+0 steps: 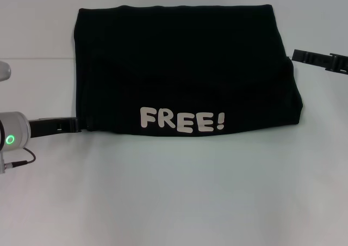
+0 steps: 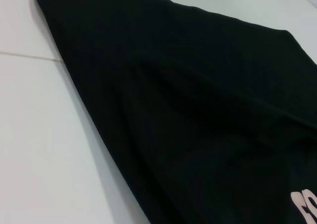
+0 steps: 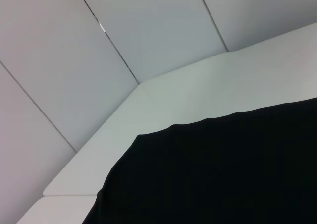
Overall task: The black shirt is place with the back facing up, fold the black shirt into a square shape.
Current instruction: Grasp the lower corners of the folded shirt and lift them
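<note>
One black shirt (image 1: 185,72) lies flat on the white table (image 1: 174,197), folded into a wide rectangle with the white print "FREE!" (image 1: 182,120) along its near edge. Its far edge runs straight, its near edge bows slightly (a small bulge shows at the near corner on the right hand's side).

Two hands are in the head view. The left hand (image 1: 76,125) sits low at the shirt's near corner on its own side, its tip touching or just meeting the cloth edge; whether its fingers are spread or pressed together cannot be told. The right hand (image 1: 296,55) reaches in from the opposite side, its tip just beside the shirt's side edge about halfway along it; its fingers likewise cannot be read.

In front of the left hand the cloth stretches away with soft ridges, seen in the left wrist view. Bare table lies open nearer the robot than both hands, a wide band, and narrower strips lie outside each hand and beyond the shirt's far edge.
</note>
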Controlling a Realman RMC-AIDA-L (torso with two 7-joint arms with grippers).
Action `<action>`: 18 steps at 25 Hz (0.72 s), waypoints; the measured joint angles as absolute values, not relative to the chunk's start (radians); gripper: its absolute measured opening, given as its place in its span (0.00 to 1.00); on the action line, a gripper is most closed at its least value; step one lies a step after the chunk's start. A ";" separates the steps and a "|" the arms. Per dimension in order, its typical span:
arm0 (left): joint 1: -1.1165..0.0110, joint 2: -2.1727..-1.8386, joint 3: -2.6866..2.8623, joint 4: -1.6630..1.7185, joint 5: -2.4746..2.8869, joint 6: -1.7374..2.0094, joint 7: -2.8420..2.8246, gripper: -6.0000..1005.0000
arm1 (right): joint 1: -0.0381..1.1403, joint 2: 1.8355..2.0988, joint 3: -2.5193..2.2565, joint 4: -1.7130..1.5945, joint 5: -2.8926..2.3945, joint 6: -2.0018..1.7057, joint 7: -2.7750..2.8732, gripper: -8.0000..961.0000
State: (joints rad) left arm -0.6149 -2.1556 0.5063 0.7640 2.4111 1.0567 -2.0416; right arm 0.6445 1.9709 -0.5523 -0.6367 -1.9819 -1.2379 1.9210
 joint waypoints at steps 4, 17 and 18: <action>-0.616 -2.154 0.507 0.764 2.422 1.048 -2.042 0.31 | 0.643 1.969 -0.554 -0.637 -1.985 -1.244 1.921 0.75; -0.613 -2.152 0.503 0.792 2.427 1.086 -2.042 0.02 | 0.653 1.944 -0.556 -0.643 -2.196 -1.251 2.013 0.75; -0.612 -2.152 0.503 0.794 2.427 1.092 -2.042 0.02 | 0.656 1.943 -0.556 -0.641 -2.217 -1.248 2.017 0.75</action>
